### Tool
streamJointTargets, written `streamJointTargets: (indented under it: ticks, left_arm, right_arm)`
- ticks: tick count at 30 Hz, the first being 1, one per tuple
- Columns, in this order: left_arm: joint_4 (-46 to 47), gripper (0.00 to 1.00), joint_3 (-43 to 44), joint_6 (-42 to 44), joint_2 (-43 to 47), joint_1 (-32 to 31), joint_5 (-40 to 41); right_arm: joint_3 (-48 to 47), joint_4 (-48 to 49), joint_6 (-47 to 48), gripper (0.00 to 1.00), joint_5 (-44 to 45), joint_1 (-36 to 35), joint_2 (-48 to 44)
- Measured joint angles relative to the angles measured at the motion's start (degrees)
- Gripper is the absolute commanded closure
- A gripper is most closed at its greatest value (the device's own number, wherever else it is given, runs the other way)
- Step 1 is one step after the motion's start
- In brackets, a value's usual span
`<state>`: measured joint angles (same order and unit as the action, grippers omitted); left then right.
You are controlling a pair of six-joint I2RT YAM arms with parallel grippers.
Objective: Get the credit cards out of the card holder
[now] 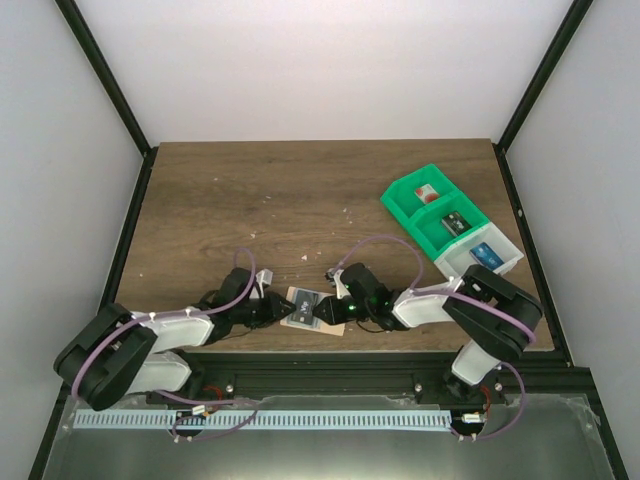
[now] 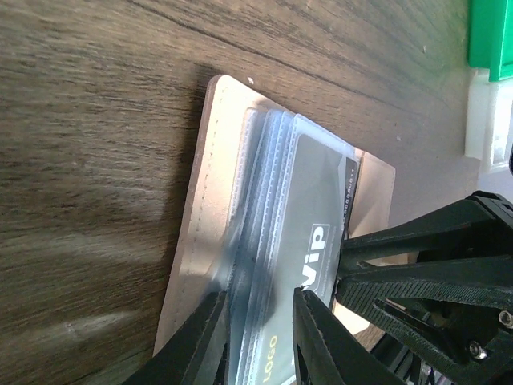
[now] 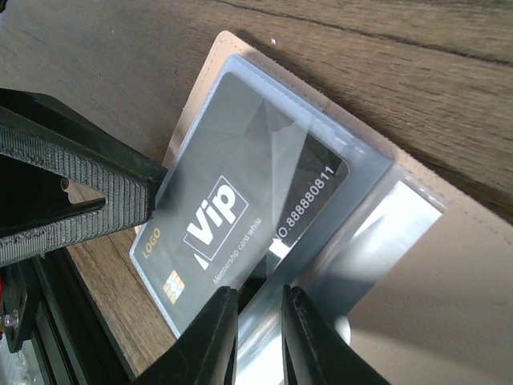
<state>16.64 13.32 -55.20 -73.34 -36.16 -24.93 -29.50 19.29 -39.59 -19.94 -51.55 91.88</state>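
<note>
Fingers of your left gripper [image 2: 258, 295] are part open over the glossy clear pockets of the flat tan card holder [image 2: 200, 200], your right gripper [image 3: 259, 290] is part open at a pocket edge too, smooth grey credit card [image 3: 232, 184] just ahead of it.

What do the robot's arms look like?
The left arm and right arm match: chunky black joints, white links, and a purple cable looping along each. A small green light glows near the right wrist. The end effector fingers are black with ridged pads.
</note>
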Motion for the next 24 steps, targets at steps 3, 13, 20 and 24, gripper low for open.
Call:
streamJointTargets:
  ticks: [3, 13, 20, 24]
  left_arm:
    - [1.46, 0.76, -0.85, -0.09, -0.02, 0.0, -0.39]
    - [1.73, 0.9, -4.68, -3.98, 4.66, -1.84, -1.64]
    - [3.82, 0.88, -6.8, -6.82, 4.59, -3.02, -2.75]
    - [2.47, 0.87, -6.6, -7.39, 5.99, -3.04, -2.23]
  right_arm:
    - [0.42, 0.0, -0.04, 0.81, 0.04, 0.0, -0.46]
    - [2.14, 1.9, -1.66, 0.79, -0.02, 0.0, -1.51]
    - [2.19, 2.08, -2.29, 0.76, 0.44, 0.11, -1.66]
    - [2.69, 2.27, -2.23, 0.77, 0.33, 0.11, -4.04]
